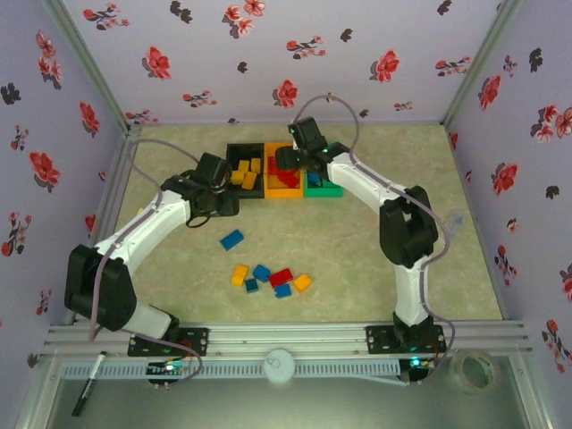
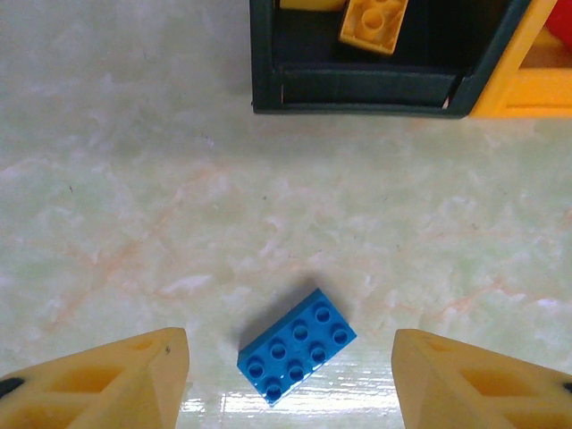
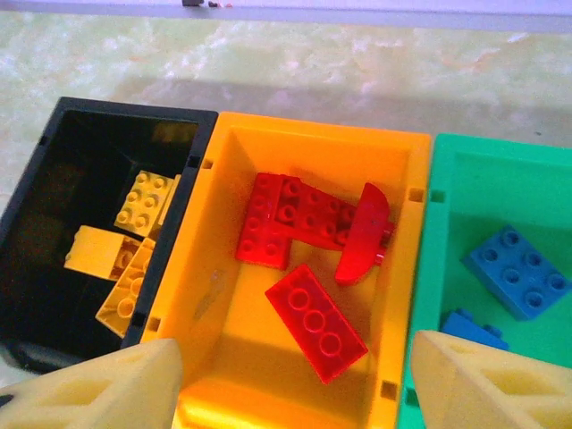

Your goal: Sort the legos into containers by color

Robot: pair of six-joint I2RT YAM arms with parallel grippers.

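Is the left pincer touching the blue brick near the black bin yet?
Apart. The left wrist view shows the blue brick lying flat between the left pincer's open fingers, with bare table visible on both sides of it.

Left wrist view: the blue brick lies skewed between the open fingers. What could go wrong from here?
1. The blue brick lies diagonal between the open fingers of the left gripper; closing may catch its corners and twist it away.
2. Blue goes in the green bin, and the right gripper hovers open over the orange bin beside it; delivery could crowd the arms.
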